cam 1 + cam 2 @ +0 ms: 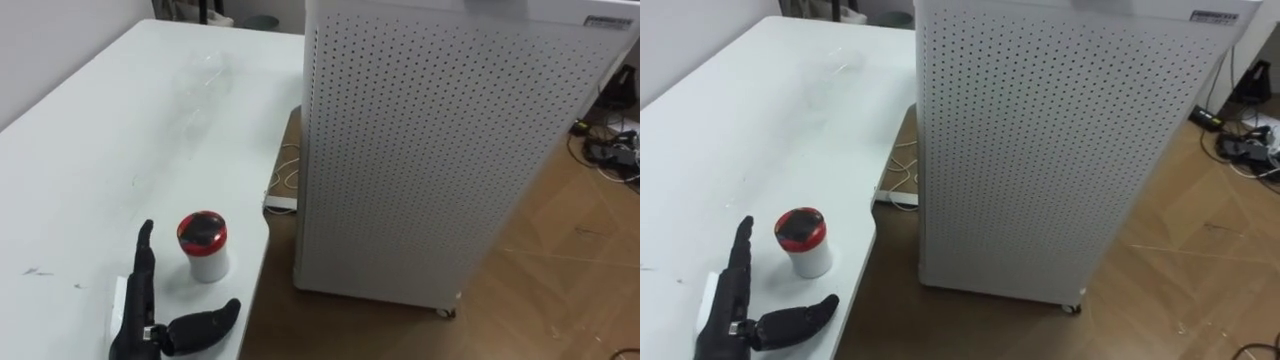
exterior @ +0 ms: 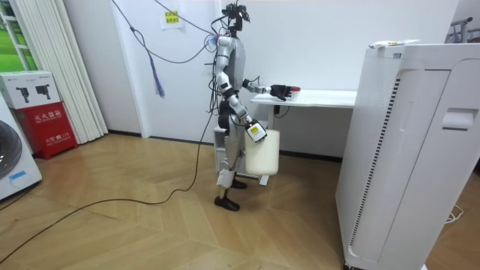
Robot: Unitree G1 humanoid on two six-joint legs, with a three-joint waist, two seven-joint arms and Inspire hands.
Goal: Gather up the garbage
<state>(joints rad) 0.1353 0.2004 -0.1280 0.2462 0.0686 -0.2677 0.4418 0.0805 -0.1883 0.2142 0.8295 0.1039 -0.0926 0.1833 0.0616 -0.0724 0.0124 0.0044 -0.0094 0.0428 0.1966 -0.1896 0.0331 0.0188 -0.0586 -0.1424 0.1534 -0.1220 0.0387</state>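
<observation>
A small white cup with a red lid (image 1: 203, 245) (image 1: 803, 241) stands upright near the table's right edge. My left hand (image 1: 140, 310) (image 1: 730, 300) lies open on the white table (image 1: 90, 170), just left of and in front of the cup, thumb spread toward it and not touching it. Farther along the table lies a clear plastic bottle (image 1: 205, 75). In the room view I stand at the table's end, left hand (image 2: 279, 91) reaching over the top. My right hand (image 2: 255, 132) hangs low at my side, and a white bin (image 2: 263, 154) hangs from it clear of the floor.
A tall white perforated cabinet on castors (image 1: 440, 150) (image 2: 405, 150) stands close to the table's right side, with a narrow floor gap between them. A white power strip (image 1: 282, 201) and cords lie in that gap. More cables (image 1: 610, 150) lie on the wooden floor at far right.
</observation>
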